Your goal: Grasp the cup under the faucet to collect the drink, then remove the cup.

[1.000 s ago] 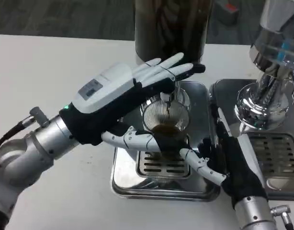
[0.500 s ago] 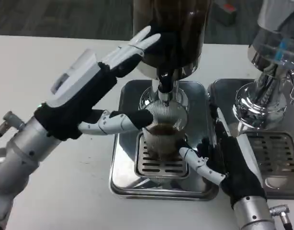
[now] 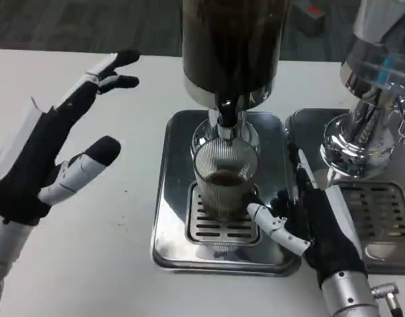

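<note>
A drinks-station test setup in a lab or office is indicated. Two polished dispensers point(image 3: 230, 49) point(image 3: 371, 99) on steel drip trays point(image 3: 169, 218) are seen on a plain white worktop point(image 3: 90, 264); grey carpet point(image 3: 84, 23) is seen at the far edge.

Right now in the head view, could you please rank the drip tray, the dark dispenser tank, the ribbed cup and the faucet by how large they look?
1. Drip tray.
2. Dark dispenser tank, though cut off at the top edge and nearer the camera, so its place against the tray is unsure.
3. Ribbed cup.
4. Faucet.
</note>
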Motion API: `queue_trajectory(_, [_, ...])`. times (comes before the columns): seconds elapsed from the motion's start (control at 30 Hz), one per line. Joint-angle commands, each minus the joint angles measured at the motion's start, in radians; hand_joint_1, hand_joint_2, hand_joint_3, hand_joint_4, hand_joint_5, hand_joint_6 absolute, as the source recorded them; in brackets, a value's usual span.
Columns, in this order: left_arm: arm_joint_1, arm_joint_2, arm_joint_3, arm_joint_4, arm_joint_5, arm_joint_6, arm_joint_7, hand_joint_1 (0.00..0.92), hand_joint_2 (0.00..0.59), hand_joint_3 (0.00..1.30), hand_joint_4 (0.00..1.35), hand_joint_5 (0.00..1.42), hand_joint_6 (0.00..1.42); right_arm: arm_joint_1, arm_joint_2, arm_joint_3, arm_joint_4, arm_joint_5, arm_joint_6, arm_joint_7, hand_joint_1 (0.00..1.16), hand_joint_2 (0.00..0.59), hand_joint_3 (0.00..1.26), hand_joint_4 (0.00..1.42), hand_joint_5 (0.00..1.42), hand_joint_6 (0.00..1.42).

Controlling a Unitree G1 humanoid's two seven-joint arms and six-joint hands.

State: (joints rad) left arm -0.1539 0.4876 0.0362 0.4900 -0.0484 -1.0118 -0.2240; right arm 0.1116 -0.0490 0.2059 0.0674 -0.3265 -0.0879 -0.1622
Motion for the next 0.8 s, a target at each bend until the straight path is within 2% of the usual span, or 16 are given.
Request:
queue_trajectory(0.03, [0.034, -0.014, 0.037, 0.029, 0.016, 0.041, 0.005, 0.000, 0.134, 0.03, 0.00, 0.05, 0.00, 0.008, 0.003, 0.001, -0.004, 0.009, 0.008, 0.015, 0.62, 0.226, 0.00, 0.00, 0.00, 0.00])
queue_trajectory(0.17, [0.032, 0.001, 0.039, 0.093, 0.133, 0.069, 0.040, 0.000, 0.125, 0.00, 0.00, 0.00, 0.00, -0.009, 0.012, 0.001, 0.004, 0.021, -0.006, 0.019, 0.62, 0.223, 0.00, 0.00, 0.00, 0.00])
queue_trajectory(0.27, [0.030, 0.000, 0.033, 0.133, 0.155, 0.112, 0.038, 0.000, 0.124, 0.00, 0.00, 0.00, 0.00, -0.012, 0.014, 0.007, 0.006, 0.014, -0.015, 0.014, 0.62, 0.223, 0.00, 0.00, 0.00, 0.00])
queue_trajectory(0.4, [0.030, 0.002, 0.033, 0.173, 0.187, 0.123, 0.056, 0.000, 0.124, 0.00, 0.00, 0.00, 0.00, -0.010, 0.019, 0.011, 0.010, 0.020, -0.023, 0.014, 0.62, 0.216, 0.00, 0.00, 0.00, 0.00])
queue_trajectory(0.8, [0.011, -0.001, 0.022, 0.259, 0.173, 0.164, 0.036, 0.000, 0.126, 0.00, 0.00, 0.00, 0.00, -0.034, 0.052, 0.011, 0.045, 0.060, -0.070, 0.021, 0.64, 0.191, 0.00, 0.00, 0.00, 0.00])
